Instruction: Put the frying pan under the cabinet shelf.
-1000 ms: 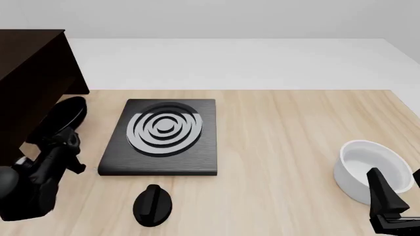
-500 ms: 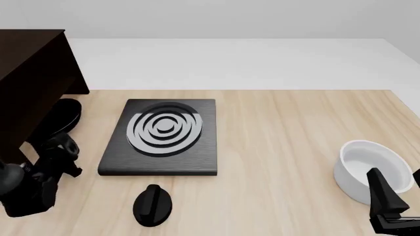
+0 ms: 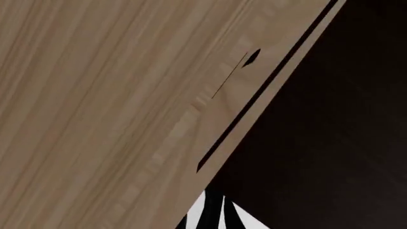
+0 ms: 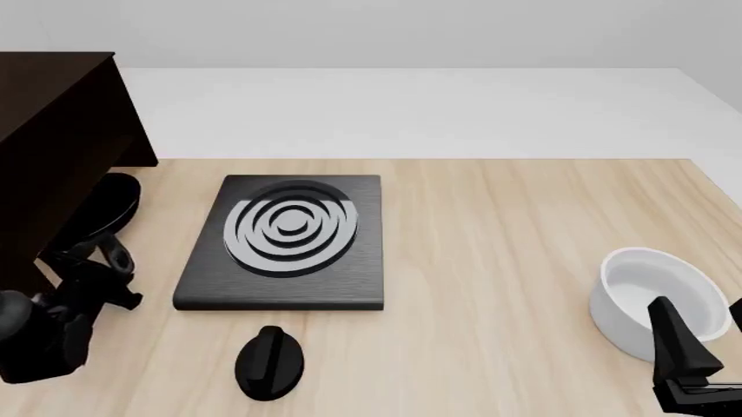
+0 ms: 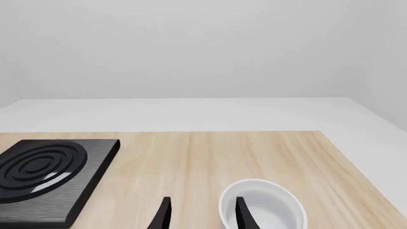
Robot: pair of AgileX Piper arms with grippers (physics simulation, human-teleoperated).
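The frying pan [image 4: 107,204] shows its glossy black underside. It is tilted at the table's left edge, pushed partly under the very dark brown cabinet [image 4: 52,122]. I cannot make out the shelf board itself. My left gripper [image 4: 93,258] sits at the pan's near lower end and appears shut on its handle. The left wrist view shows table wood [image 3: 95,95], a dark surface [image 3: 330,143] and a black-and-white shape at the bottom edge, likely the finger tips. My right gripper [image 5: 203,214] is open and empty, low at the near right [image 4: 679,347].
A square black hob [image 4: 290,239] with grey rings lies left of centre, also in the right wrist view [image 5: 45,167]. A small black knob-like object [image 4: 270,360] lies in front of it. A deep white bowl [image 4: 649,295] stands beside my right gripper [image 5: 267,207].
My left arm has drawn back and to the left. The pan has slid further left under the cabinet. The right arm has not moved.
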